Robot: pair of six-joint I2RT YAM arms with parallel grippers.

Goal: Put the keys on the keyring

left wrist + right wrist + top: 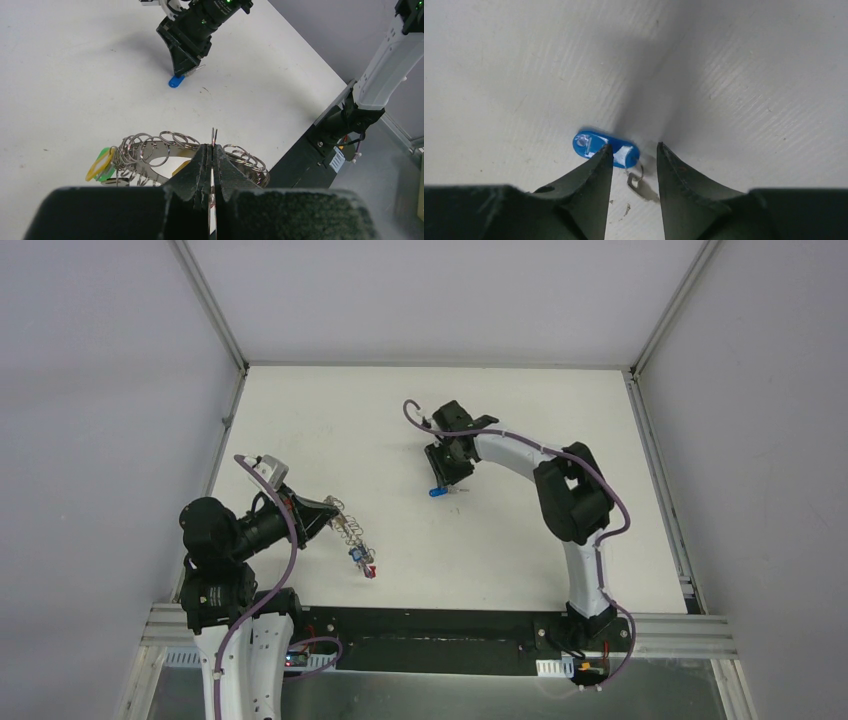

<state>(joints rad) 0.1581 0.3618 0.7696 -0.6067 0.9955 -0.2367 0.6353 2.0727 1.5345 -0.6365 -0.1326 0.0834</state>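
The keyring [161, 146], a silvery band strung with several small split rings, is lifted at one ring by my left gripper [213, 147], which is shut on it. Yellow and green tags [100, 165] hang at its left end. In the top view it trails from the left gripper [335, 511] down to the tagged keys [362, 562] hanging above the table. A key with a blue tag [596, 144] lies flat, its little ring and metal blade [634, 179] between the fingers of my open right gripper [634, 148]. The left fingertip overlaps the blue tag. From above, the right gripper [444, 482] stands over this key [437, 493].
White table inside a walled enclosure. A black base strip [430, 625] runs along the near edge, where both arms are bolted. The right arm's base and cables [350, 117] stand at the table's edge in the left wrist view.
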